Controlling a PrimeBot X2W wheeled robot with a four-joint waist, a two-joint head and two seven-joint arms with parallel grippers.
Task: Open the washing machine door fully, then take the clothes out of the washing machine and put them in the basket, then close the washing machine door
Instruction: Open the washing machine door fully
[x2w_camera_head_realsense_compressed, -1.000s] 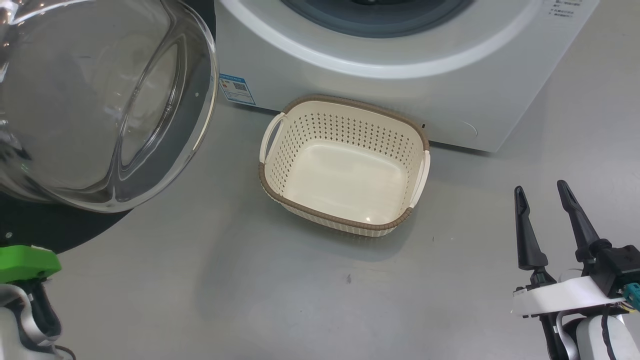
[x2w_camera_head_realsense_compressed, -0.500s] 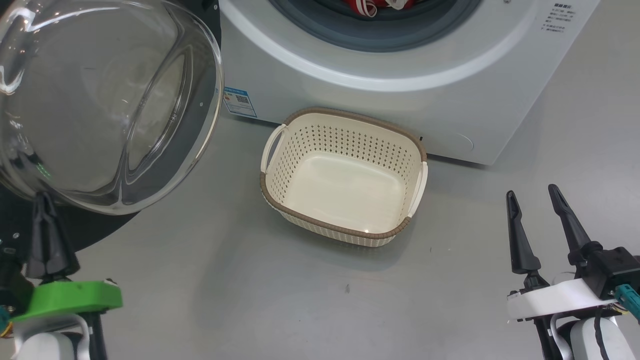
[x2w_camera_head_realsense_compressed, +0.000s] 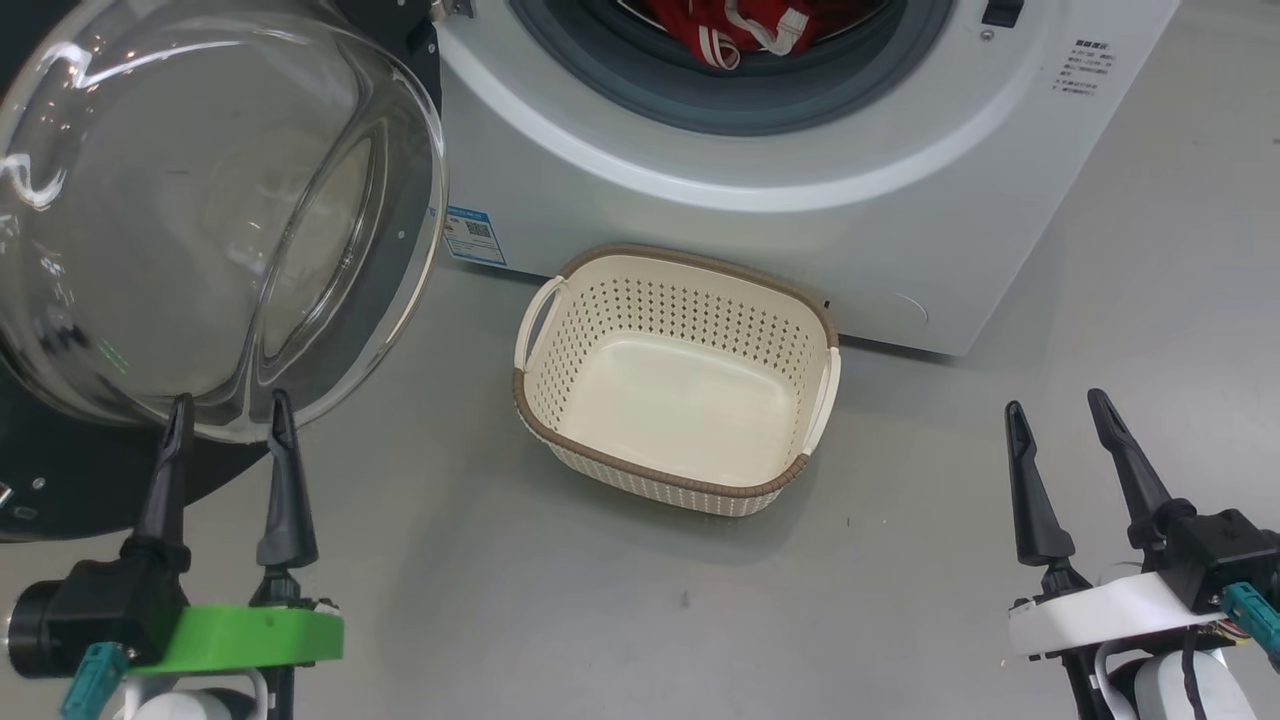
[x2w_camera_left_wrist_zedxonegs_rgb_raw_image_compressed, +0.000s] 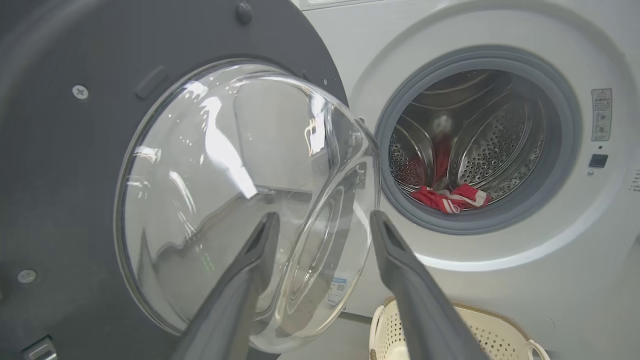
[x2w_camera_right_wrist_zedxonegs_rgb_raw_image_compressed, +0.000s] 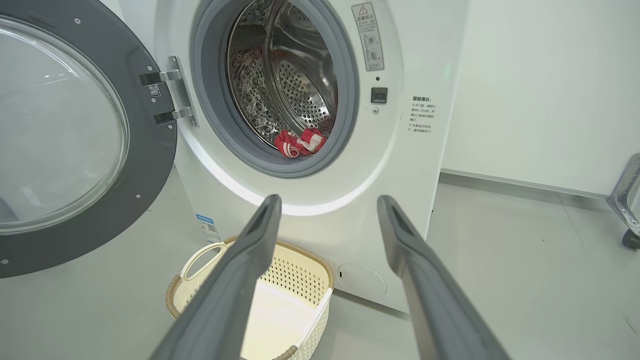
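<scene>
Clothes (x2w_camera_head_realsense_compressed: 740, 25), red with white trim, lie just inside the port of the washing machine (x2w_camera_head_realsense_compressed: 800, 230) in the head view. Its door (x2w_camera_head_realsense_compressed: 210, 220) is swung wide open beside it. The basket (x2w_camera_head_realsense_compressed: 680, 260) sits empty on the floor (x2w_camera_head_realsense_compressed: 500, 600), right against the machine's front. A blue label (x2w_camera_head_realsense_compressed: 470, 234) with a QR code is stuck low on that front; its print is too small to read. The left end effector (x2w_camera_head_realsense_compressed: 231, 400) hangs below the door glass and the right end effector (x2w_camera_head_realsense_compressed: 1055, 402) hangs well clear of the machine. Both have their fingers spread and hold nothing.

From the left wrist, the parted fingers frame the door's glass bowl (x2w_camera_left_wrist_zedxonegs_rgb_raw_image_compressed: 225, 175). The clothes (x2w_camera_left_wrist_zedxonegs_rgb_raw_image_compressed: 450, 197) rest at the bottom of the steel drum (x2w_camera_left_wrist_zedxonegs_rgb_raw_image_compressed: 500, 145).

From the right wrist, the open fingers point at the machine. A warning sticker (x2w_camera_right_wrist_zedxonegs_rgb_raw_image_compressed: 367, 37) with a triangle sits beside the port, above lines of unreadable print. The basket (x2w_camera_right_wrist_zedxonegs_rgb_raw_image_compressed: 295, 277) stands below the port.
</scene>
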